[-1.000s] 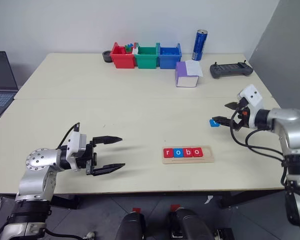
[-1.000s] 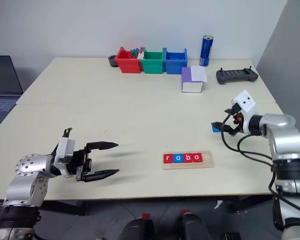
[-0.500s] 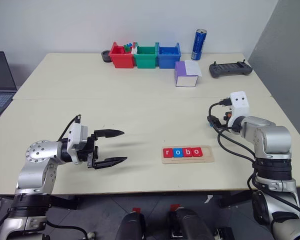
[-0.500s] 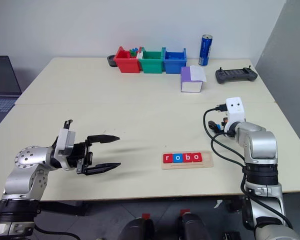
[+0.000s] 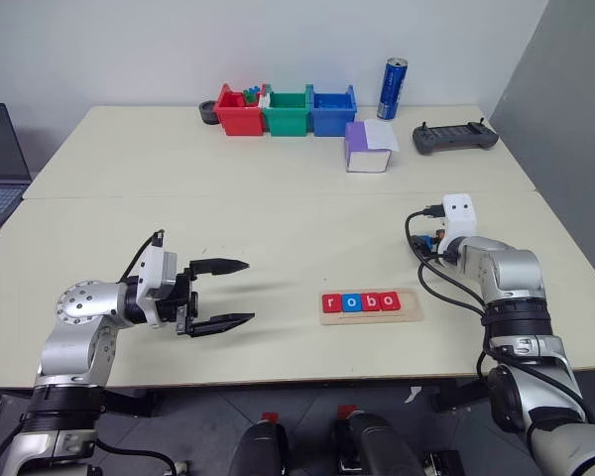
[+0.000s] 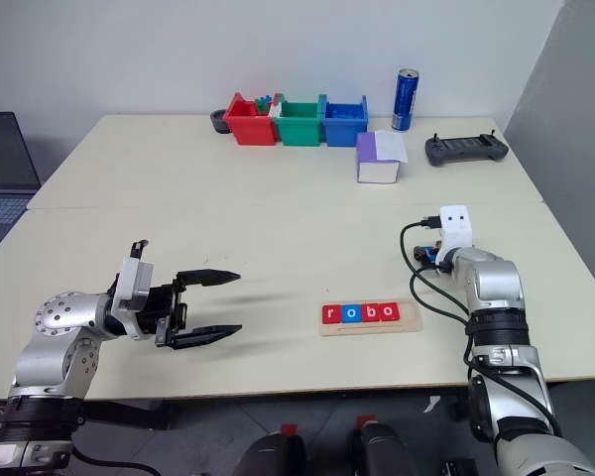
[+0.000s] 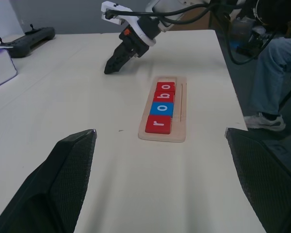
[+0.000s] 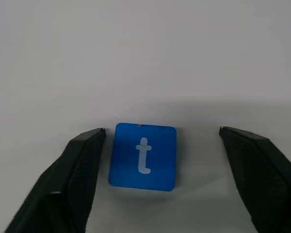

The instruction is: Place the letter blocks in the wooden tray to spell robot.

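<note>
Tabletop [image 5: 278,228] — four tiles [image 5: 361,302] trayed, one loose [image 8: 143,156].

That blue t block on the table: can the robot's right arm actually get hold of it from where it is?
Probably yes. The blue t block lies flat on bare table between the right gripper's open fingers, one finger nearly touching its edge, with nothing in between.

Red [image 5: 240,112], green [image 5: 290,111] and blue bins [image 5: 333,110], a can [image 5: 392,88], a purple-and-white box [image 5: 368,149] and a controller [image 5: 454,138] line the table's far side.
</note>
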